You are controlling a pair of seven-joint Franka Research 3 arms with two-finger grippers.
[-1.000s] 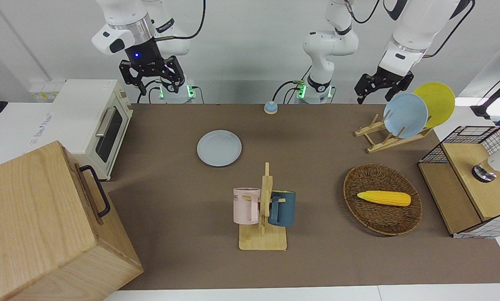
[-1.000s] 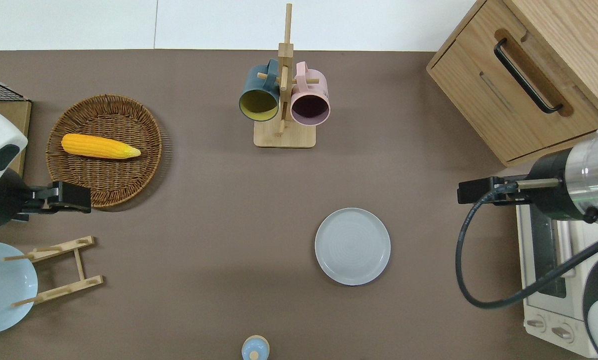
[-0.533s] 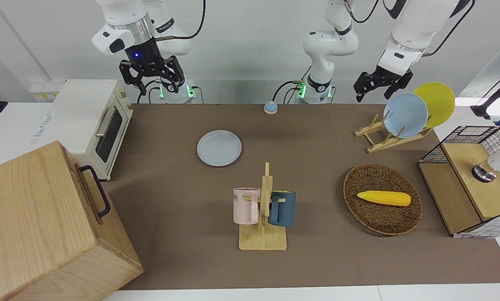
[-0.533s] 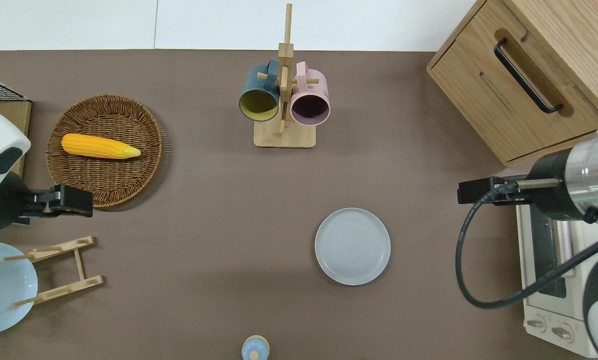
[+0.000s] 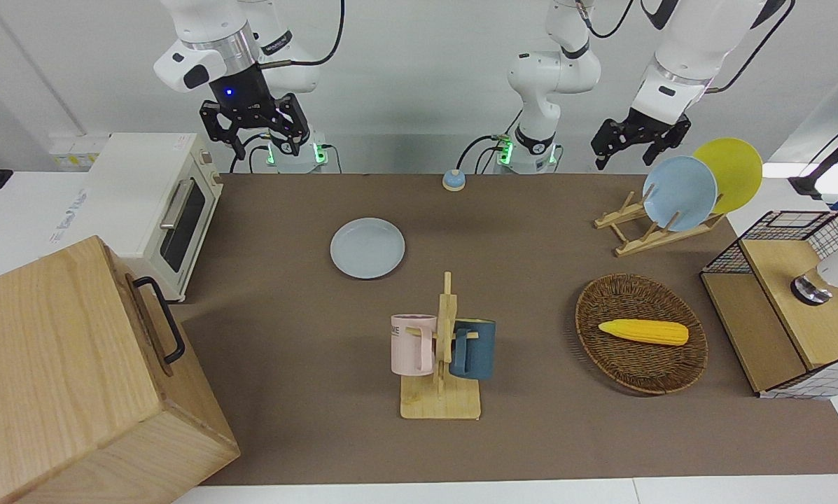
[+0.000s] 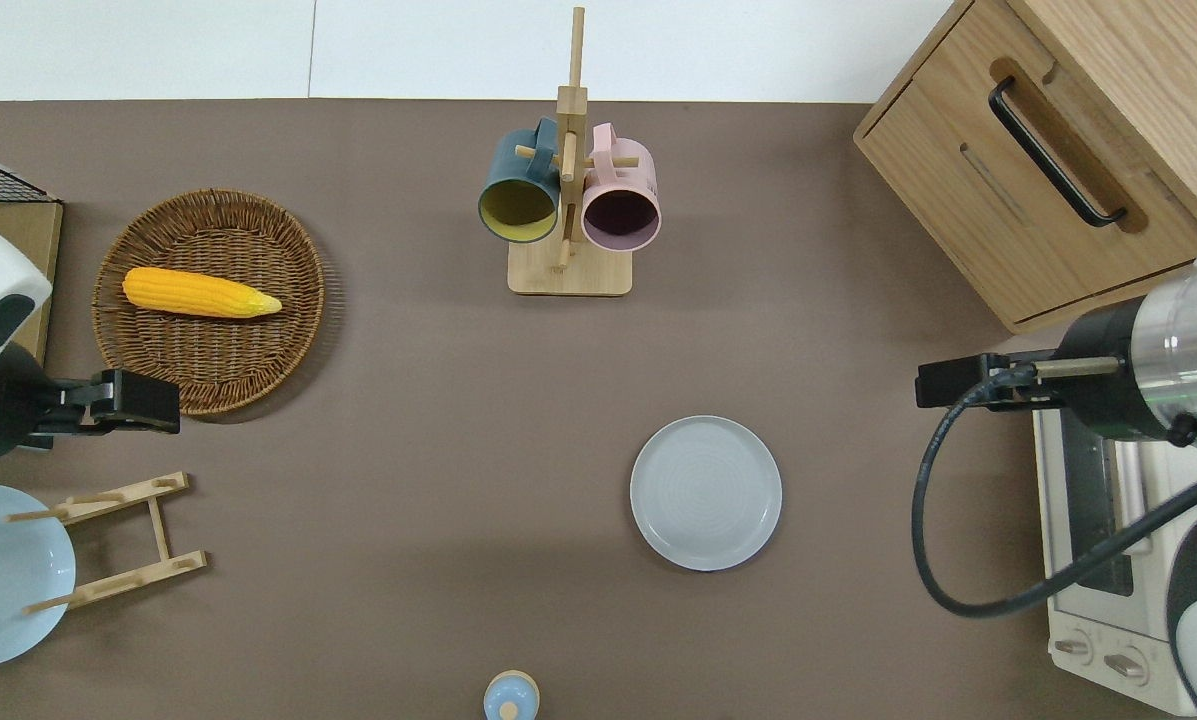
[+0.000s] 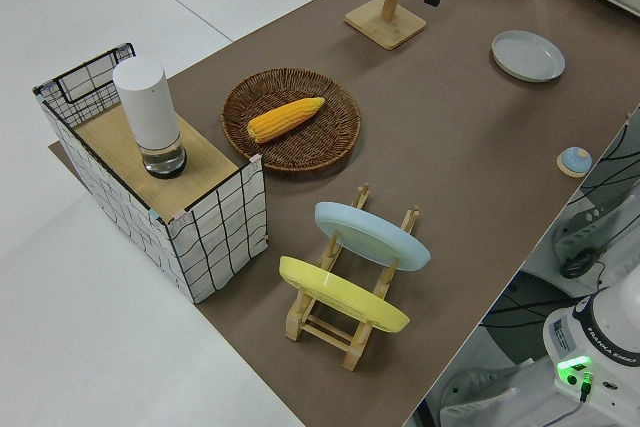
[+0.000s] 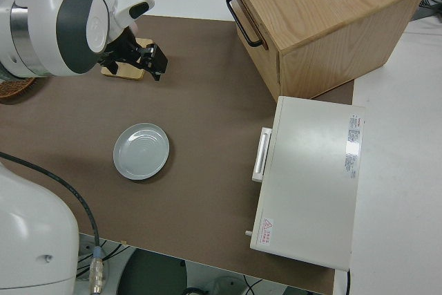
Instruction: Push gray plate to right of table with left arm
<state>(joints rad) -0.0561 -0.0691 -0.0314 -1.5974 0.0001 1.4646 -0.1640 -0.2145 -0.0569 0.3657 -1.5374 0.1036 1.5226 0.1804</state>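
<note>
The gray plate (image 5: pixel 367 248) (image 6: pixel 706 493) lies flat on the brown table (image 5: pixel 531 231), in the half toward the right arm's end and nearer to the robots than the mug stand. It also shows in the side views (image 7: pixel 527 55) (image 8: pixel 141 150). My left gripper (image 5: pixel 625 155) (image 6: pixel 170 402) hangs open in the air over bare table between the wicker basket and the plate rack, a long way from the gray plate, with nothing in it. The right arm is parked, its gripper (image 5: pixel 254 136) open.
A mug stand (image 6: pixel 568 210) holds a blue and a pink mug. A wicker basket (image 6: pixel 208 350) holds a corn cob. A wooden rack (image 5: pixel 643 231) carries a sky-blue and a yellow plate. A toaster oven (image 5: pixel 152 203) and a wooden cabinet (image 5: pixel 61 378) stand at the right arm's end.
The left gripper has lifted slightly and drifted a little over the same spot. The gray plate and the right arm have not moved.
</note>
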